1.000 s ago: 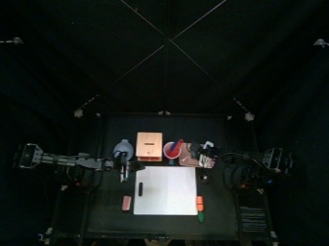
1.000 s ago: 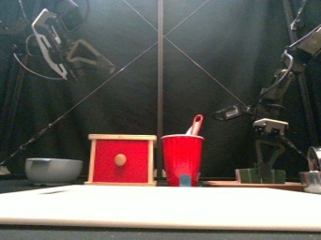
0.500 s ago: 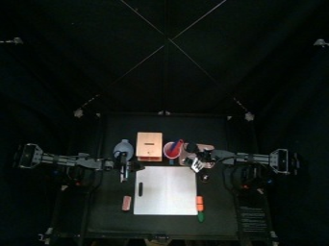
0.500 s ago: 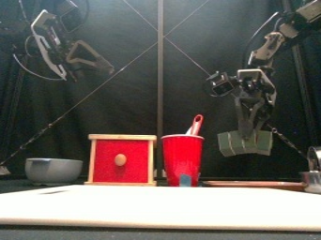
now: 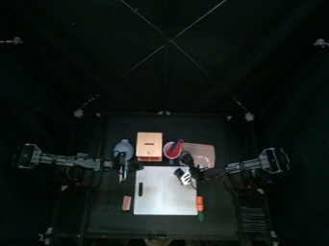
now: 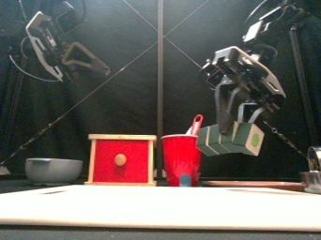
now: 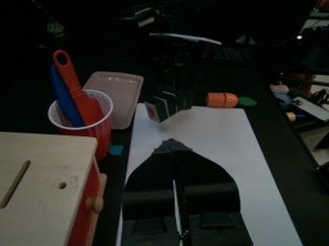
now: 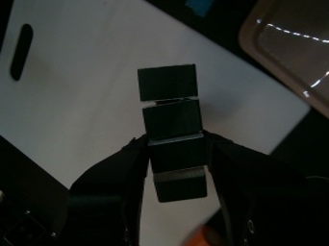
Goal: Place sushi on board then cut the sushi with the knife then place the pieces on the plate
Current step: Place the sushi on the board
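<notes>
A: Right gripper (image 5: 190, 176) had swung off the pink tray (image 7: 115, 88) and hung above the white board (image 5: 161, 194), at its 3 o'clock edge.
B: Sushi roll (image 8: 171, 123)?
A: Clamped in it, clear of the board. Long axis ran 9-to-3 in front view, and most blocks stuck out past the grip.
B: Left gripper (image 5: 125, 167)?
A: Parked at the board's 9 o'clock. Its grip was empty.

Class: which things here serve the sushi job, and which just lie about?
Needed: dark green toy sushi roll, held by the right gripper; white cutting board; red cup with toy knives; flat pink tray.
Lying about: pale wooden box with red drawer front; blue-grey bowl; orange toy food.
</notes>
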`<state>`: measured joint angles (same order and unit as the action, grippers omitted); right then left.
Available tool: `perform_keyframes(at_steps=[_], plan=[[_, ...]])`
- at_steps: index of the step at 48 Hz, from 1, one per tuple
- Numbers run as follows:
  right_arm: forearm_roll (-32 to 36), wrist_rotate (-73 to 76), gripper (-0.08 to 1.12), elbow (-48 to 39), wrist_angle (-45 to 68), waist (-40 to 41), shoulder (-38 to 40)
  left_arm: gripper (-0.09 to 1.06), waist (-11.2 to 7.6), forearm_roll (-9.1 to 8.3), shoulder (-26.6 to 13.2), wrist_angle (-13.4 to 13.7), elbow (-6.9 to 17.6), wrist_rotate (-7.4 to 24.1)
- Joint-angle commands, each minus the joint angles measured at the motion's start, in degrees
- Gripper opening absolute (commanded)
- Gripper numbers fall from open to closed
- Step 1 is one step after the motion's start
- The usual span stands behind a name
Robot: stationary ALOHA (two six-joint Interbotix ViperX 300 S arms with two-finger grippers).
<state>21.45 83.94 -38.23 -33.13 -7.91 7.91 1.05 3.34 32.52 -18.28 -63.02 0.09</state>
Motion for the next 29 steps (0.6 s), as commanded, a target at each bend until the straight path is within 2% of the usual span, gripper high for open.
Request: perform_keyframes(at_steps=[1, 8, 21, 29], plan=[[5.2, 8.4, 0.62, 5.5, -2.9, -2.5, -3.1, -0.01, 0.18, 0.09, 0.5, -0.2, 0.7, 0.0], [7.1, 13.0, 0.62, 11.1, -9.0, -2.6, -6.2, -0.01, 0.18, 0.09, 1.4, -0.2, 0.2, 0.0], [-4.7, 13.4, 0.62, 24.4, -19.1, -3.7, -15.9, -0.01, 0.18, 0.00, 2.3, -0.2, -1.3, 0.1], [-7.2, 13.4, 0.62, 34.2, -23.4, -4.5, -24.0, -0.01, 0.18, -0.09, 2.3, -0.1, -1.3, 0.2]])
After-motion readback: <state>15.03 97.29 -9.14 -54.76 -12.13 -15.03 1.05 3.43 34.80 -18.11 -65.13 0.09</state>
